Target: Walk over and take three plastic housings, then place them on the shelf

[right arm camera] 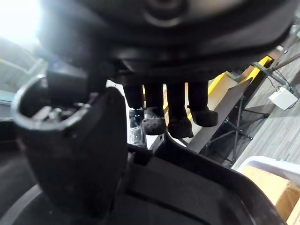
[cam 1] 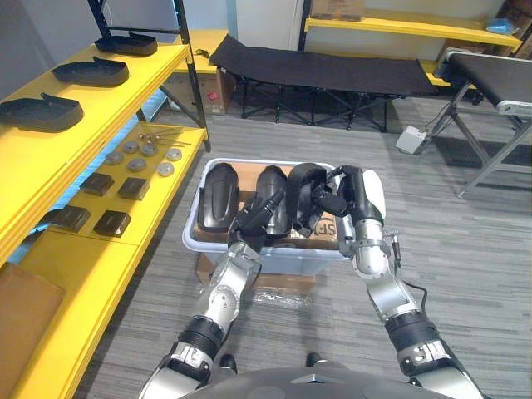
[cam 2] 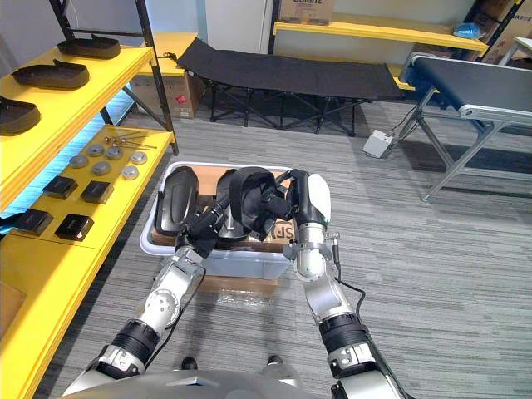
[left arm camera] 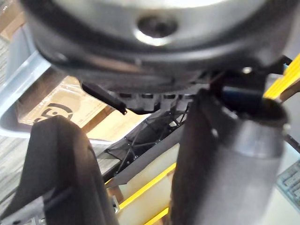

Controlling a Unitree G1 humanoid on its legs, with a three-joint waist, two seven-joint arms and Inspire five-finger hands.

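Note:
A pale plastic bin [cam 1: 193,241] on the floor before me holds black plastic housings lying flat. My right hand [cam 1: 353,198] is shut on the rightmost housing [cam 1: 303,187], which stands tilted above the bin. In the right wrist view its fingers [right arm camera: 178,119] curl over the housing's edge [right arm camera: 197,187] and the thumb [right arm camera: 75,154] presses the near side. The left hand [cam 1: 252,220] rests open against the middle housing [cam 1: 274,189]. Another housing [cam 1: 218,195] lies at the bin's left. Three housings [cam 1: 91,72] lie on the yellow shelf's top board [cam 1: 50,162].
The shelf's lower board carries metal discs [cam 1: 141,154] and small black blocks [cam 1: 112,221]. A cardboard box [cam 1: 283,278] sits under the bin. A black folding cot [cam 1: 324,71] stands behind, and a conveyor [cam 1: 499,79] at the far right.

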